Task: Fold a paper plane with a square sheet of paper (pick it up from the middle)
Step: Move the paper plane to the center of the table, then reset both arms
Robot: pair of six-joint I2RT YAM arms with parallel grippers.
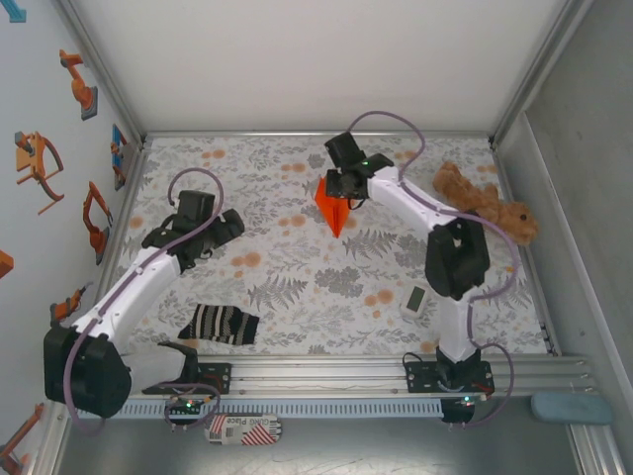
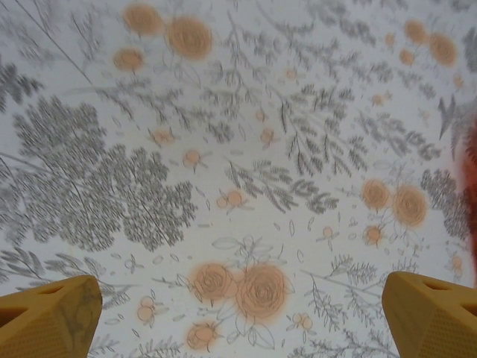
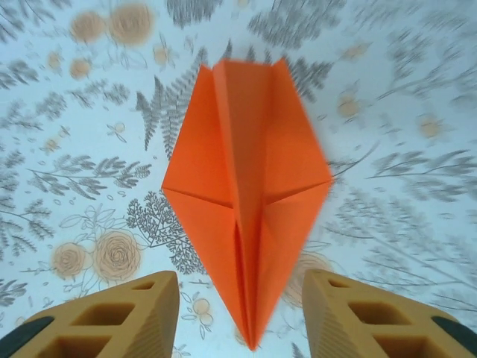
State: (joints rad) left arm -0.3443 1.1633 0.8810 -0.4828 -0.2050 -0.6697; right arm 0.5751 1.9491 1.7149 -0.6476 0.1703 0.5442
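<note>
1. The orange paper plane (image 1: 332, 205) lay on the floral surface (image 1: 297, 287) near 12 o'clock, its tip pointing to 6 o'clock.
2. The right end effector (image 1: 347, 190) hung above it, released, its fingers clear of the paper.
3. The left end effector (image 1: 226, 226), at 9 o'clock, gaped wide, grasping nothing.

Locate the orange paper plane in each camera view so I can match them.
Top external: paper plane sits upper centre, tip pointing toward the arm bases.
Left wrist: a blurred orange-red sliver at the right edge, probably it.
Right wrist: it lies centre frame, narrow tip at the bottom.
Shared landmark: the fern-and-rose tablecloth under it.
</note>
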